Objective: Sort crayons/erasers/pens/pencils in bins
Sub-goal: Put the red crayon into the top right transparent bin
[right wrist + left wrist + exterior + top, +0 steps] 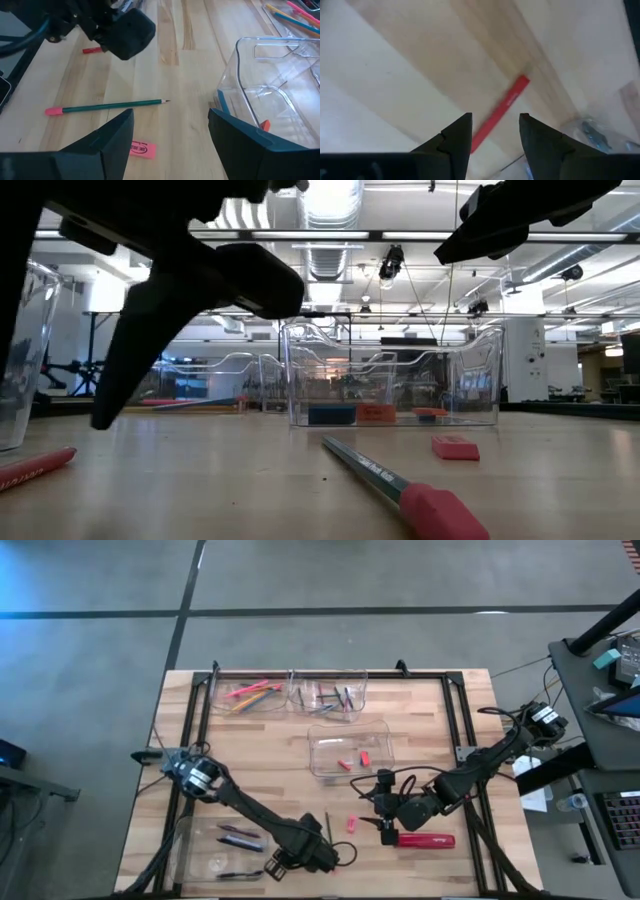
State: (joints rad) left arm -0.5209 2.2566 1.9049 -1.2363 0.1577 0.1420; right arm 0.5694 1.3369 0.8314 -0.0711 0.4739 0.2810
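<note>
Near the front edge of the wooden table [420, 700], the left gripper [325, 858] hangs low over the boards with its two fingers spread and nothing between them; its wrist view shows a red crayon [501, 112] lying on the wood just ahead of the fingertips, untouched. A little toward the table's middle lies a green pencil [327, 825] with a pink eraser tip, bare on the wood, and beside it a loose pink eraser [352, 824] with printed lettering. The right gripper [384, 830] hovers just past that eraser, its fingers apart and grasping nothing; in its wrist view the pencil and the pink eraser lie on the table ahead of it. Beside this gripper, near the front right, rests a large red oblong object [427, 839] with white lettering. In the middle of the table stands a clear bin [385, 730] holding several erasers [364, 756], red and pink, on its floor. At the far edge two more clear bins sit side by side: the left one [218, 690] holds bright orange, yellow and pink sticks, the right one [360, 680] a mix of darker and green sticks. A fourth bin [185, 845] sits at the front left, under the left arm, with a few dark stick-like items inside; what kind they are cannot be made out.
</note>
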